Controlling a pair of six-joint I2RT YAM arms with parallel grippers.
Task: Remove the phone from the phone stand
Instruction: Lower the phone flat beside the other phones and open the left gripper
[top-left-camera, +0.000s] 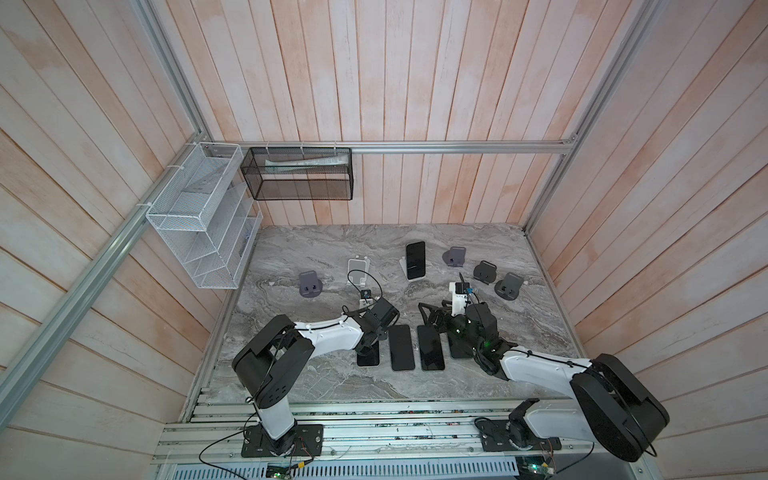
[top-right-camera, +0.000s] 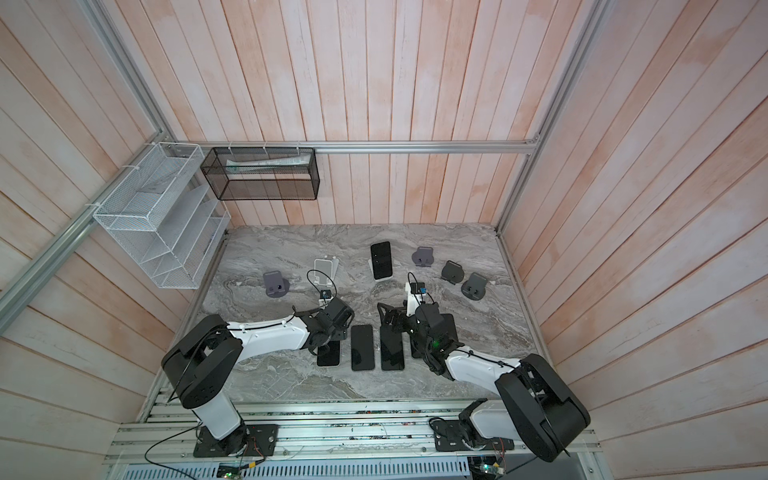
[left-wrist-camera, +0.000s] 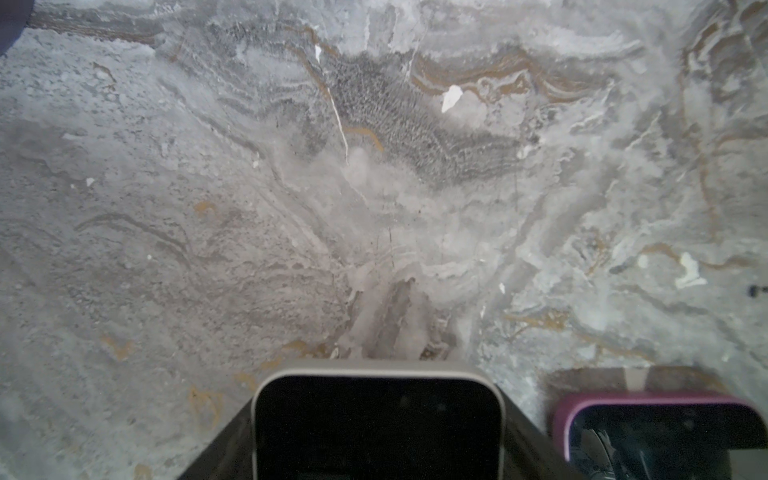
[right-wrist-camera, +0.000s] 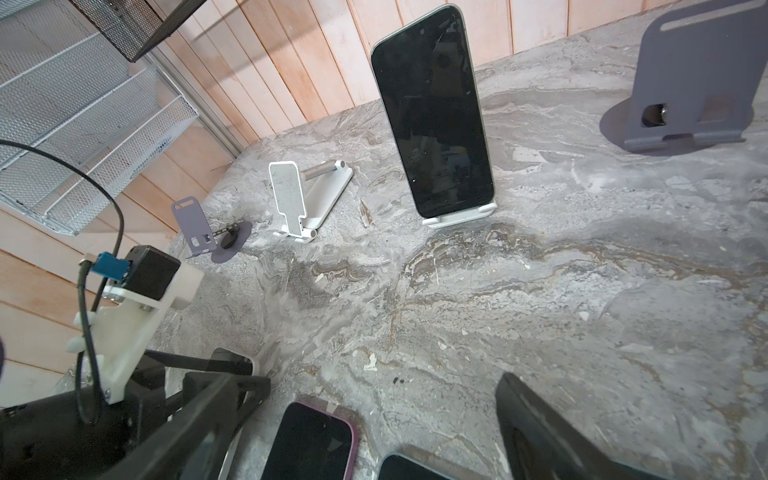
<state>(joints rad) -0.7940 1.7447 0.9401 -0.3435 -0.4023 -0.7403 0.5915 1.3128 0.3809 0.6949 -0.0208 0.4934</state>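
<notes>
A grey marble-patterned tabletop (top-left-camera: 332, 382), veined and matte, sits inside walls of pale pink wooden planks. Toward the back, a black glass-fronted phone (top-left-camera: 415, 260) stands upright, leaning slightly back in a small white plastic phone stand (right-wrist-camera: 457, 217) with a rounded lip at its foot. Neither gripper touches it. To its left is an empty white folding stand (top-left-camera: 358, 270) with a perforated back plate. Further left is a squat grey stand (top-left-camera: 309, 284) on a round base, and three more grey stands (top-left-camera: 484, 272) cluster at the right. Nearer the robot, four slim rectangular phones (top-left-camera: 430, 348) lie flat, screens up, in a neat row. The left gripper (left-wrist-camera: 378, 395) points down over the leftmost of them, a cream-rimmed phone (left-wrist-camera: 378, 436). Its dark fingers (left-wrist-camera: 216, 449) are closed against that phone's two long edges. Just beside it lies a purple-rimmed phone (left-wrist-camera: 665, 432), glossy and round-cornered. The right gripper (right-wrist-camera: 384, 380) hovers low over the right end of the row. Its two black wedge-shaped fingers are spread wide with nothing between them, and it faces the upright phone from well apart. On the left wall hangs a tiered white wire-mesh rack (top-left-camera: 199, 216), and on the back rail a boxy black mesh basket (top-left-camera: 297, 178).
</notes>
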